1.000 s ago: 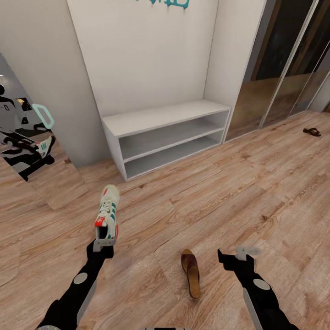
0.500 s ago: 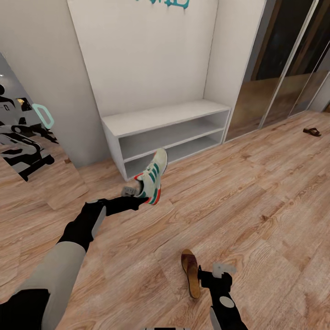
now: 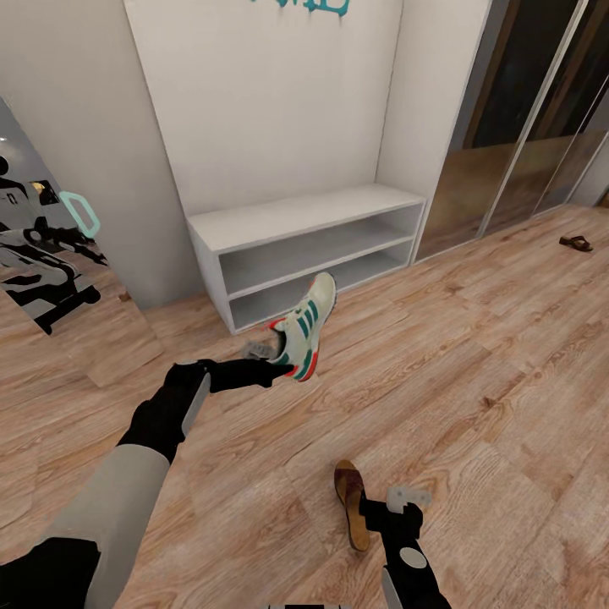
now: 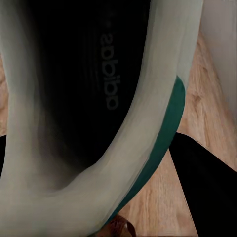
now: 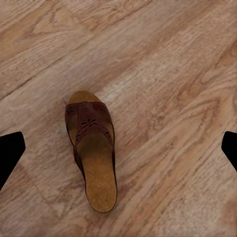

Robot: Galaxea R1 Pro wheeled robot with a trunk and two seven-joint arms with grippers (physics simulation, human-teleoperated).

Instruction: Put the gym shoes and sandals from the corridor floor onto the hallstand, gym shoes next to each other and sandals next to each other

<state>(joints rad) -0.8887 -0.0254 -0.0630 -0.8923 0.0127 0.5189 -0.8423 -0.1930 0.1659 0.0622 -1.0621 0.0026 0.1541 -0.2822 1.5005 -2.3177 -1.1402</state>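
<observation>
Left fingers (image 3: 269,349): clamped on sneaker (image 3: 305,337) — carried toward rack (image 3: 279,222).
Right fingers (image 5: 118,148): apart above sandal (image 5: 93,150) — poised for pickup.

Head camera overlooks the corridor floor (image 3: 474,355); right wrist camera shares its sandal (image 3: 352,503).

The corridor is evenly and brightly lit, with only faint shadows cast on the floor (image 3: 474,355). Soft blur is seen in the left wrist view, where the gym shoe (image 4: 94,118) is rendered dark inside. Dim reflections are carried by the mirrored doors (image 3: 524,127) at the upper right.
</observation>
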